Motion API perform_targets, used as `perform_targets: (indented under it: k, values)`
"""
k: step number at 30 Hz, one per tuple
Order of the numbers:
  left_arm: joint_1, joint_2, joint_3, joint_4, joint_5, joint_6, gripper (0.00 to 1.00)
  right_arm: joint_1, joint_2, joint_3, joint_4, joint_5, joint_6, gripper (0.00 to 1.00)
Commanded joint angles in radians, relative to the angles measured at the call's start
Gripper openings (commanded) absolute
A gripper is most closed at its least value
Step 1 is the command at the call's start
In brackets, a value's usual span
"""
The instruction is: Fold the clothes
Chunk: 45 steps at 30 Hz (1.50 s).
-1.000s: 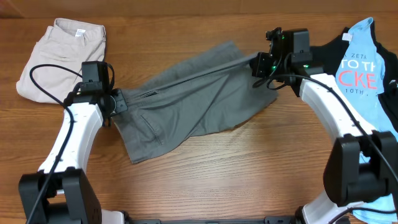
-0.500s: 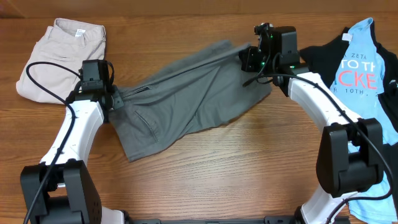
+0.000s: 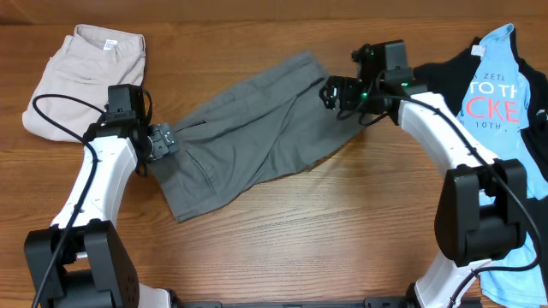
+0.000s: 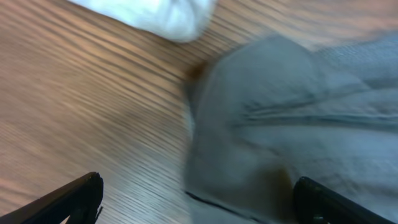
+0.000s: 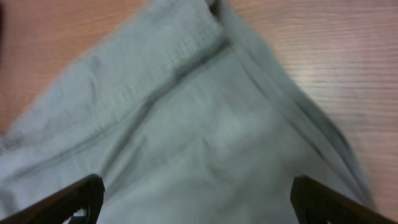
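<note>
Grey shorts (image 3: 248,137) lie spread, slanted, mid-worktop (image 3: 342,231) | left pincer (image 3: 161,142) wide over their left end, holding nothing | right pincer (image 3: 332,91) wide over right end, empty | step, judged: grip for fold | tip: pinch both layers at matching corners, lift evenly

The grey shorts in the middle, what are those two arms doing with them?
Two robot arms are working on folding clothes. The grey shorts lie flat and aslant on the table. The left pincer and right pincer are at opposite ends, both open, gripping nothing. Folded beige shorts sit far left; a blue T-shirt on a black garment waits at right.
</note>
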Motion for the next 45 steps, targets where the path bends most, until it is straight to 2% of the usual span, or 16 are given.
perform_targets:
  k: [1,10,15,20,26,28,29,30,31,32,33,34,35,36,40,45]
  values:
    - [-0.002,0.010,0.030,-0.056,0.210,0.068,1.00,-0.033,-0.051,0.043,-0.100,0.033,-0.072,1.00]
    - [0.007,0.011,-0.039,-0.131,0.260,0.067,1.00,-0.048,-0.051,0.043,-0.189,0.105,-0.103,1.00]
    - [0.008,0.011,-0.137,-0.098,0.275,0.056,0.98,-0.048,-0.051,0.043,-0.108,0.084,-0.160,0.99]
    - [0.008,0.011,-0.200,-0.021,0.262,0.032,0.96,-0.047,-0.051,0.043,-0.014,0.077,-0.164,0.90]
    - [0.007,0.011,-0.244,0.098,0.257,0.026,0.84,-0.046,-0.027,0.042,0.008,0.049,-0.189,0.82]
    - [0.007,0.011,-0.248,0.140,0.259,0.025,0.77,-0.046,-0.006,0.042,0.017,0.025,-0.189,0.80]
    - [0.006,0.011,-0.248,0.161,0.266,0.025,0.71,-0.046,0.001,0.042,0.021,0.015,-0.189,0.80]
    - [0.003,0.011,-0.248,0.180,0.265,0.018,0.56,-0.046,0.016,0.042,0.030,0.000,-0.189,0.79]
    - [0.000,0.011,-0.248,0.192,0.265,0.018,0.48,-0.046,0.028,0.042,0.037,-0.007,-0.189,0.77]
    - [-0.002,0.011,-0.248,0.204,0.264,0.018,0.36,-0.046,0.039,0.042,0.043,-0.016,-0.189,0.72]
    - [-0.006,0.011,-0.248,0.218,0.257,0.018,0.20,-0.046,0.051,0.042,0.049,-0.031,-0.189,0.56]
    - [-0.006,0.011,-0.248,0.227,0.250,0.019,0.08,-0.046,0.060,0.042,0.049,-0.048,-0.188,0.32]
    - [-0.006,0.011,-0.248,0.235,0.238,0.019,0.04,-0.046,0.066,0.042,0.046,-0.062,-0.188,0.16]
    - [-0.006,0.011,-0.246,0.239,0.227,0.019,0.04,-0.046,0.072,0.042,0.041,-0.080,-0.188,0.07]
    - [-0.006,0.010,-0.199,0.200,0.230,0.038,0.04,-0.046,0.084,0.042,0.024,-0.104,-0.184,0.04]
    - [-0.006,0.010,-0.024,0.025,0.230,0.082,0.04,-0.046,0.117,0.038,0.031,-0.097,-0.185,0.04]
